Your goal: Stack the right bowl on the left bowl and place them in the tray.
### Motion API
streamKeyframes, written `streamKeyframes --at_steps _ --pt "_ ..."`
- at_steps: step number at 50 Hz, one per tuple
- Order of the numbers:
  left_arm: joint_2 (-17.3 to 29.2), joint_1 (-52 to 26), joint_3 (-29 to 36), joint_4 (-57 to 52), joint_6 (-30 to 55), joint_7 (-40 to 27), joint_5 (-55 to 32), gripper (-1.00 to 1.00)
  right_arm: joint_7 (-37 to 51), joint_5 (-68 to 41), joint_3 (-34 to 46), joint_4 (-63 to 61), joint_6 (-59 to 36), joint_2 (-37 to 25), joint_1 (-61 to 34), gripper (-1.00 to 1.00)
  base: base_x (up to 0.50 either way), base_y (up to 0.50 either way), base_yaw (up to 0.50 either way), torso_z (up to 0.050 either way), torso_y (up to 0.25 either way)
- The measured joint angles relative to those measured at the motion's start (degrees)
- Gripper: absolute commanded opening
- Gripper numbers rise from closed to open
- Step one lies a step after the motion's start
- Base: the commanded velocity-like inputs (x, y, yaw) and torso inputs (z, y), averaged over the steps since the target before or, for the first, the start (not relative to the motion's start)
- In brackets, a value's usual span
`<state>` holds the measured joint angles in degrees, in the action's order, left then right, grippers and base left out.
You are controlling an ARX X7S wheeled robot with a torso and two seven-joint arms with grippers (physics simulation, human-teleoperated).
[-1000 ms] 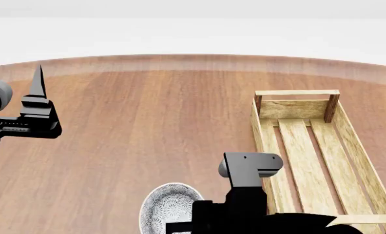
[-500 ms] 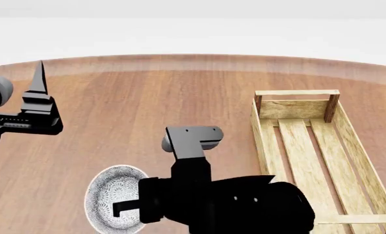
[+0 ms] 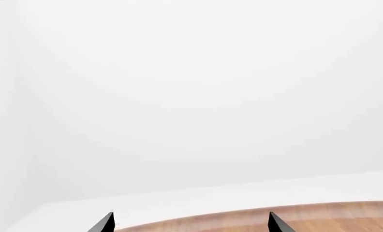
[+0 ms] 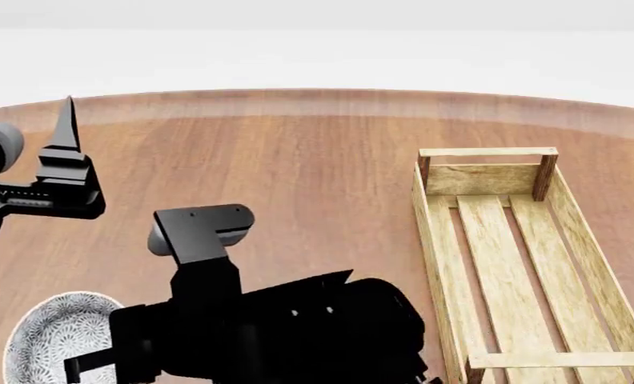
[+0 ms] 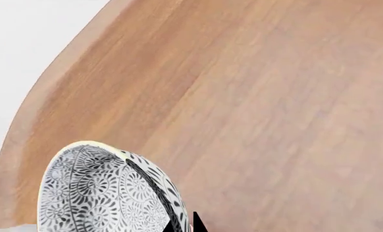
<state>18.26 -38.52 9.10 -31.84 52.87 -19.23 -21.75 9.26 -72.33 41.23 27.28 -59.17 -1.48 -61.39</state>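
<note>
Closest to me, my right arm fills the low middle of the head view, and its pincer (image 5: 182, 226) has the rim of the patterned bowl (image 4: 55, 340) pinched between its tips; in the right wrist view the two dark tips sit on either side of the bowl's (image 5: 104, 191) wall, closed on it. The bowl is at the near left of the table (image 4: 295, 168), close to the table's edge, and I judge it to be lifted, though I cannot tell how far clear of the wood it is. I see only this one bowl; the other is out of sight in all three views, so I cannot say which way the stacking target lies from here.

The tray (image 4: 509, 264) is what the final move turns on: it lies well apart to the right of the held bowl, its long axis running away from me. It holds nothing.

My left pincer (image 4: 66, 152) hangs above the far left of the table, tips (image 3: 108, 223) spread apart and carrying nothing.

The table is smooth brown wood with a curved far edge; beyond it the room is bare white.
</note>
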Motion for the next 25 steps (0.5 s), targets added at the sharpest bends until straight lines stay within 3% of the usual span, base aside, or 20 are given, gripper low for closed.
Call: streamKeyframes --at_steps 25 --pt "0.5 -0.6 -0.1 -1.3 1.4 -0.7 -0.8 1.00 0.0 -10.9 15.4 -6.0 4.4 0.6 0.4 -1.00 0.00 0.00 0.00 0.000 0.000"
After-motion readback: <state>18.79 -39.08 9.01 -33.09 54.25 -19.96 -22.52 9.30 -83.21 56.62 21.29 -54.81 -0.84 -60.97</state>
